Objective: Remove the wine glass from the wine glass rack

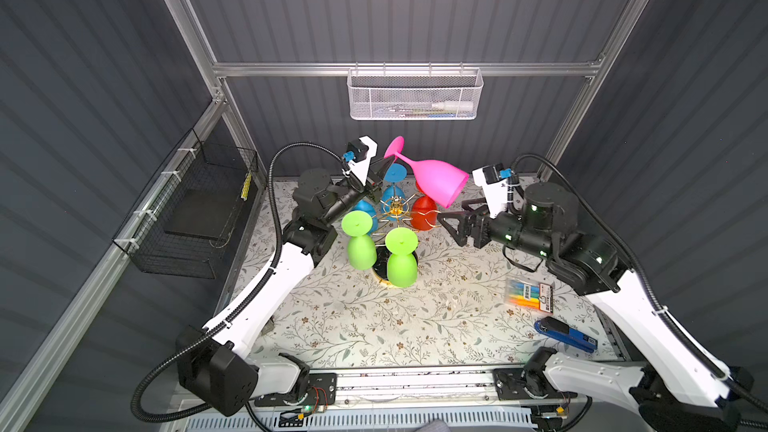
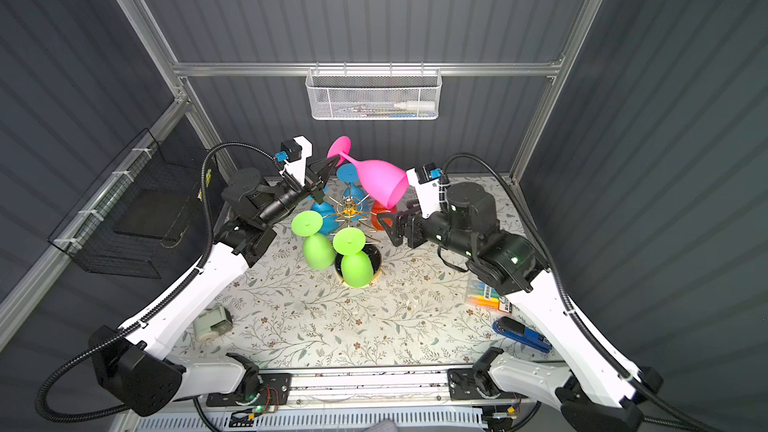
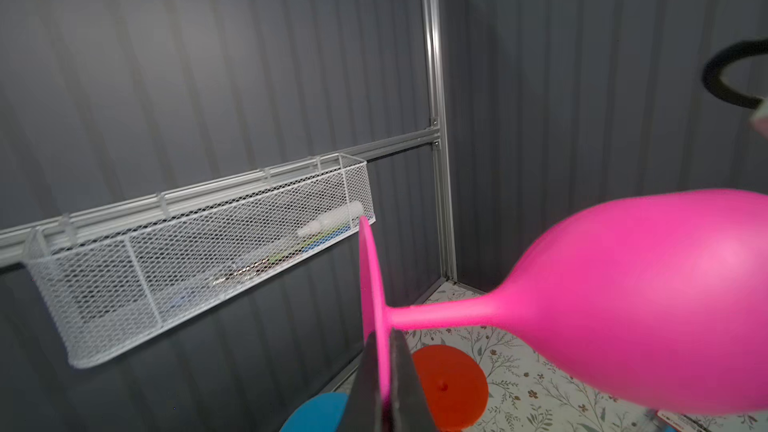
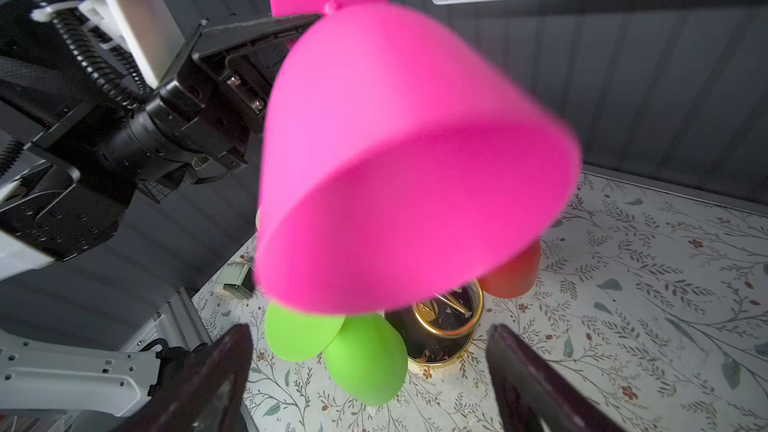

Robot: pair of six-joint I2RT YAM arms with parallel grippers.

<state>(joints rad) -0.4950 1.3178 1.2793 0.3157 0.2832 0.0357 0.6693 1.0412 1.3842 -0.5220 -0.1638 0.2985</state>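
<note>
**One pink glass off the rack**

My left gripper [image 1: 384, 162] is clamped tight on the foot of the pink wine glass [image 1: 438, 180], which tilts above the wine glass rack [image 1: 395, 206]. My right gripper [image 1: 451, 211] gapes wide and empty beneath its bowl. Five glasses hang there: two green glasses [image 1: 360, 249], two blue glasses [image 1: 394, 174], one red glass [image 1: 423, 214].

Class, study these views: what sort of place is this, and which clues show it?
Probably a robot lab cell: a left arm and a right arm, grey walls on an aluminium frame, and a staged rack.

Left arm [image 1: 266, 284] reaches high, left fingers [image 3: 405, 384] pinched together (tips up); right fingers [image 4: 523, 380] spread wide.
</note>
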